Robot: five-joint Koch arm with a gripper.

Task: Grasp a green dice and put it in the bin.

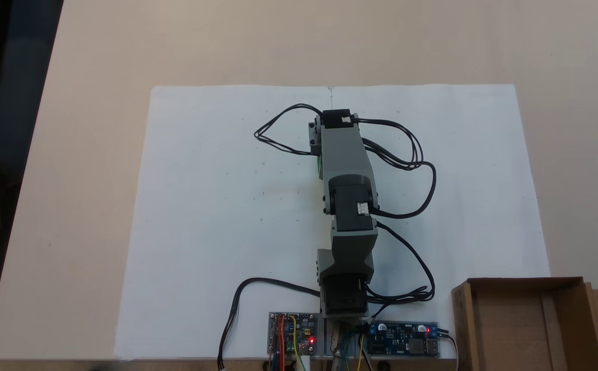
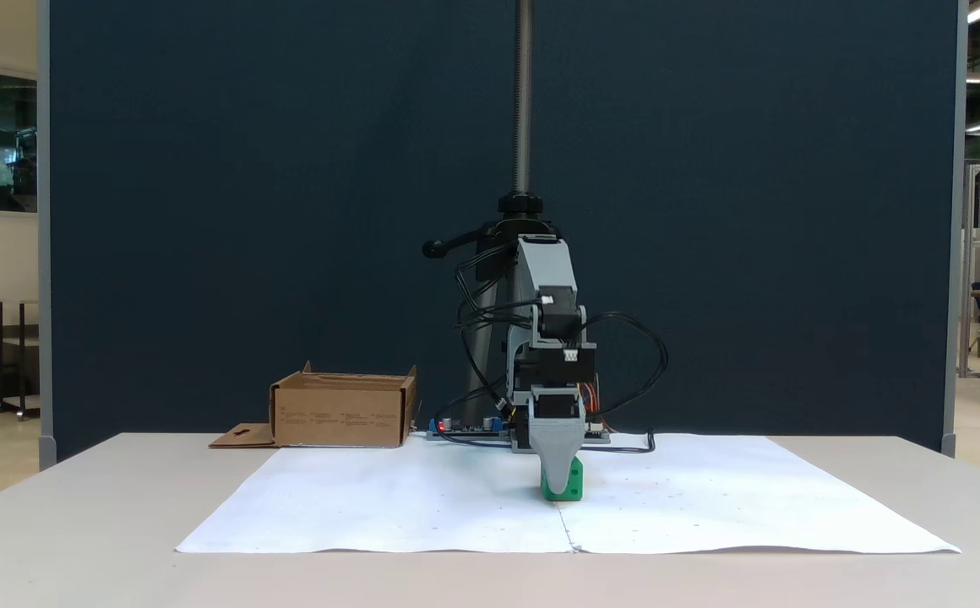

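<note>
Green dice (image 2: 566,485) sits on the white paper sheet (image 2: 372,507), near the middle of the table (image 2: 76,523), and the gripper (image 2: 559,473) stands directly over it. In the front fixed view the grey tip of the gripper comes down onto the cube and covers its upper part, so the green shows mostly below and to the right of the tip. In the fixed view from above, the arm (image 1: 344,154) hides the cube almost fully; only a thin green line (image 1: 318,165) is seen at the left edge of the arm.

I cannot tell how wide the jaws stand, because they lie one behind the other for the front camera and the arm covers them from above. It is also not clear if they already press the cube or only surround it.

The bin (image 2: 342,410) stands well apart, at the left in the front view, and at the lower right corner (image 1: 526,288) in the view from above, just beside the base of the arm. My judgement is that the next move depends on closing firmly and then lifting before swinging to that side.
</note>
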